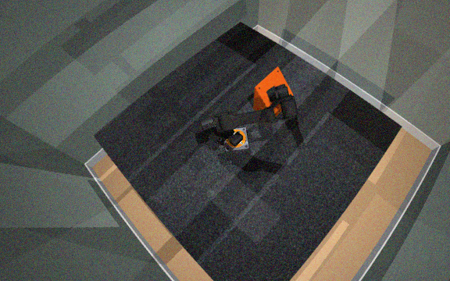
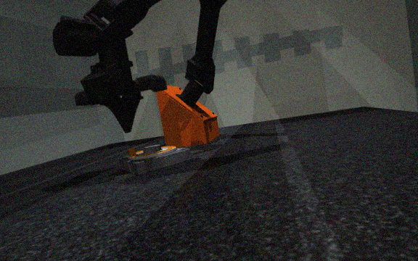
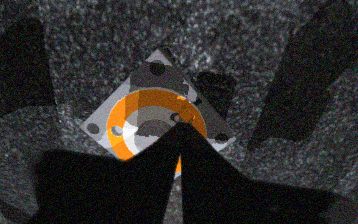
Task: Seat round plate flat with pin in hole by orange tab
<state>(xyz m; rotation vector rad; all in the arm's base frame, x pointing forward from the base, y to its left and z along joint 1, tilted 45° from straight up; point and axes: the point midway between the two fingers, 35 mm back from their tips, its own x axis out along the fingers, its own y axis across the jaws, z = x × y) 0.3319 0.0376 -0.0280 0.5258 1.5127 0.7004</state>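
The round plate [image 1: 244, 139] [image 2: 170, 148] [image 3: 147, 95], with an orange rim, sits around the dark post [image 2: 153, 147] [image 3: 152, 129] on the square grey base [image 2: 158, 164] [image 3: 99, 118]. Its orange tab [image 2: 132, 151] stands up at the left end in the exterior view. One hole [image 3: 176, 117] shows beside the tab area in the wrist view; whether the pin is inside it I cannot tell. Whether the plate lies fully flat is also unclear. My gripper [image 2: 127, 131] [image 3: 183, 128] is shut and empty, its tips in the air above the tab side, apart from the plate. The fingers hide the plate's near part in the wrist view.
The orange arm mount [image 1: 266, 87] [image 2: 183, 123] stands behind the base. The arm reaches over from it, with the upper parts above the plate. A flat tan tabletop shows along two sides of the dark mat. Arm shadows fall around the base.
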